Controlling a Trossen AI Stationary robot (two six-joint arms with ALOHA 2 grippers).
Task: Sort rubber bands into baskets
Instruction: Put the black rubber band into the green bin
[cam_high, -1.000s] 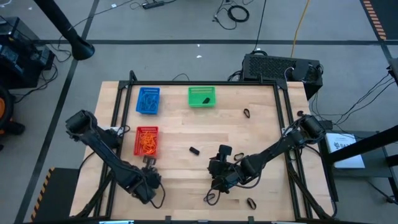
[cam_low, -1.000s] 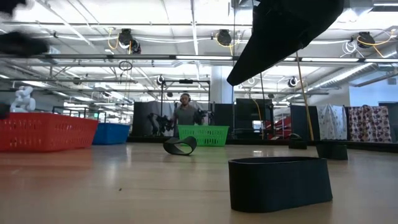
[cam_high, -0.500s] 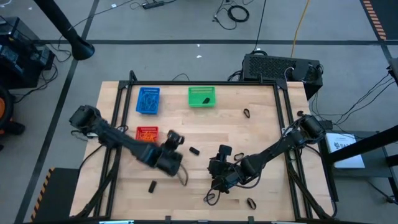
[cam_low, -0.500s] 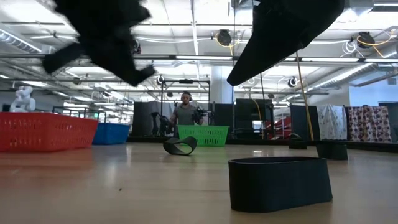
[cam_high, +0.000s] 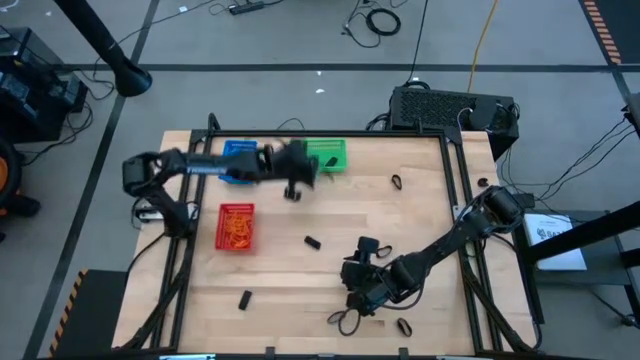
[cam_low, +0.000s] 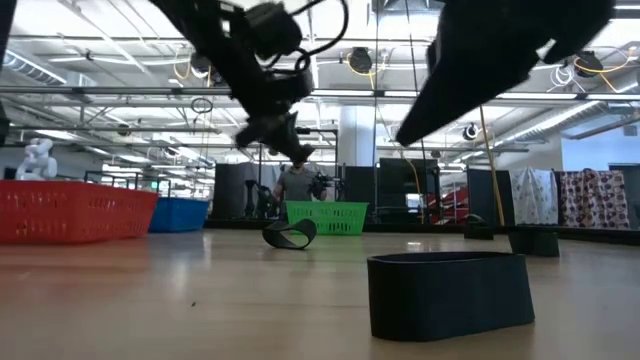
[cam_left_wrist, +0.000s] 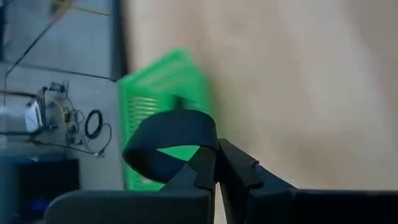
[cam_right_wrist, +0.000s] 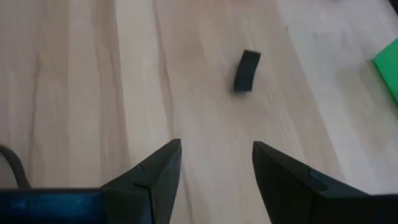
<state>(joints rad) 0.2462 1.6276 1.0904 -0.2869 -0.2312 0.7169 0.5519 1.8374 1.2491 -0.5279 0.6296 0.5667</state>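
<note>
Three small rectangular plastic mesh baskets stood toward the left and far side of the wooden table (cam_high: 420, 220). The red basket (cam_high: 236, 226) nearest the left edge held a tangle of orange rubber bands (cam_high: 238, 232). The blue basket (cam_high: 238, 152) farther back was partly covered by the left arm, and blue bands showed inside it where it was visible. The green basket (cam_high: 328, 154) beside it held at least one black band on its floor; more could not be made out.

The left gripper (cam_high: 296, 178) hovered just beside the green basket's near left corner, its fingers (cam_left_wrist: 208, 165) pressed together and pinching a wide black rubber band (cam_left_wrist: 169, 134), whose loop hung over the green mesh in the left wrist view.

The right gripper (cam_high: 362, 293) sat low over the near middle of the table with its fingers (cam_right_wrist: 158, 171) spread apart and nothing between them.

Loose black bands lay on the bare wood: one near the table's centre (cam_high: 312, 242), one by the near left (cam_high: 244, 299), one near the front edge (cam_high: 404, 326), and one toward the far right (cam_high: 397, 182).
</note>
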